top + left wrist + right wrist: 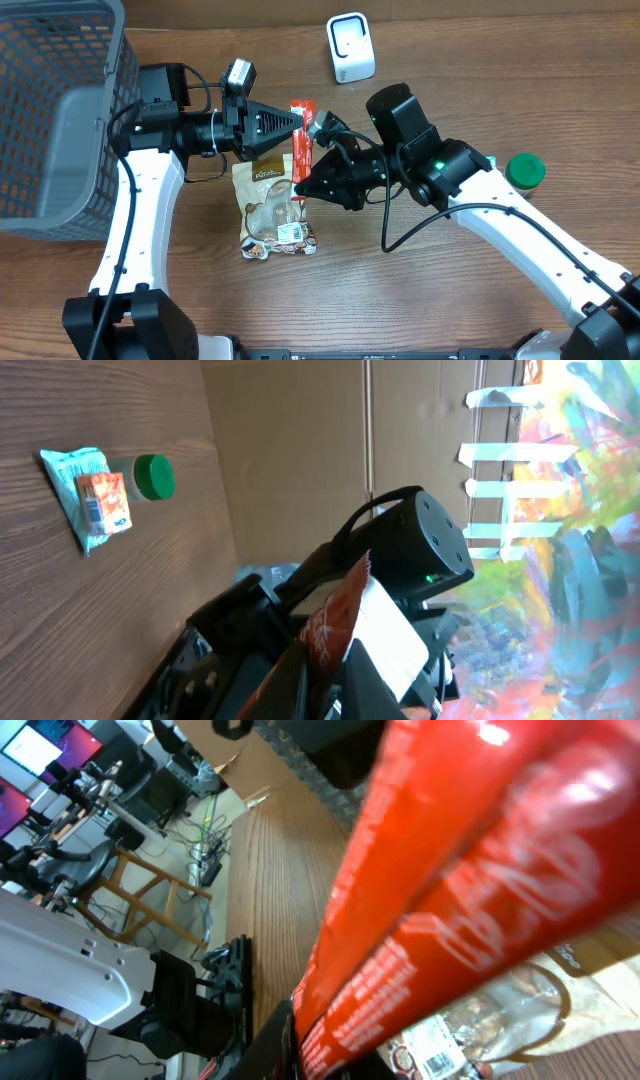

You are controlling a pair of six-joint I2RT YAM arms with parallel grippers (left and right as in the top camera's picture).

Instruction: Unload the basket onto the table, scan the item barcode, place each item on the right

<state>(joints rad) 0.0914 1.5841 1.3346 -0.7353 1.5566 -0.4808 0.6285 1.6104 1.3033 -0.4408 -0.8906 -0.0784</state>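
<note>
A long red snack packet (301,150) hangs upright above the table, held at both ends. My left gripper (300,120) is shut on its upper end; in the left wrist view the red packet (340,615) sticks out between the dark fingers (290,675). My right gripper (300,188) is closed on the lower end, and the red packet (450,870) fills the right wrist view, running down into the jaws. The white scanner (350,47) stands at the back of the table, apart from both grippers. No barcode shows on the red packet.
A clear and brown snack bag (268,215) lies on the table under the packet, its white label (435,1055) showing. A grey mesh basket (60,110) stands at the left. A green lid (524,170) sits at the right, next to a blue packet (85,500).
</note>
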